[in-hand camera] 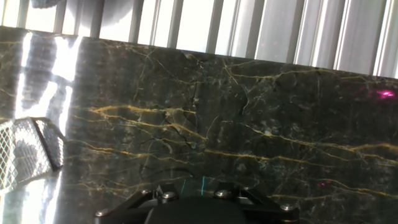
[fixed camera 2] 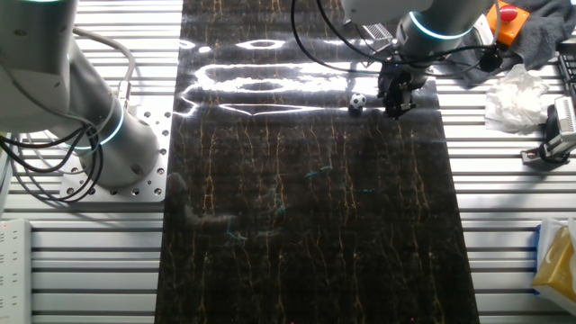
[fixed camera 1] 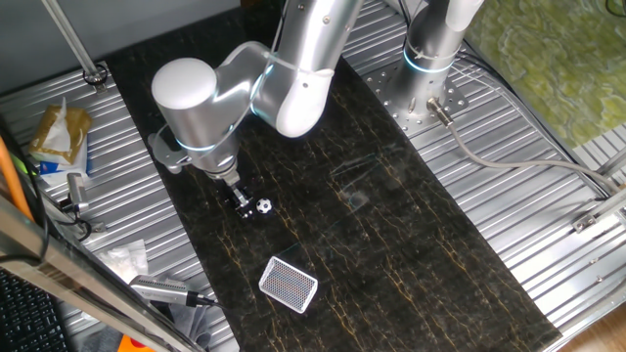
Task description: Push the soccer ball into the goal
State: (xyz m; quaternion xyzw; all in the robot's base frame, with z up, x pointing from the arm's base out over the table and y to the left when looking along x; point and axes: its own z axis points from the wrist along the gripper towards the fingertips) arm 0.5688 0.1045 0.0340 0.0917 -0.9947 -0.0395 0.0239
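Observation:
The soccer ball [fixed camera 1: 264,206] is a tiny white ball with black patches on the dark marble mat. My gripper [fixed camera 1: 242,200] stands just left of it with its tip down at the mat, the fingers together and holding nothing. In the other fixed view the ball [fixed camera 2: 357,103] lies just left of the gripper [fixed camera 2: 394,106]. The goal [fixed camera 1: 289,285], a white frame with white netting, lies flat on the mat nearer the front, below and right of the ball. In the hand view the goal [in-hand camera: 25,152] shows at the left edge; the ball is hidden there.
The marble mat [fixed camera 1: 391,244] covers the middle of a ribbed metal table. The arm's base [fixed camera 1: 430,68] stands at the back right. A pack of tissues and tools [fixed camera 1: 161,290] lie at the left edge. Cloth, tissue and an orange object [fixed camera 2: 508,18] sit beside the mat.

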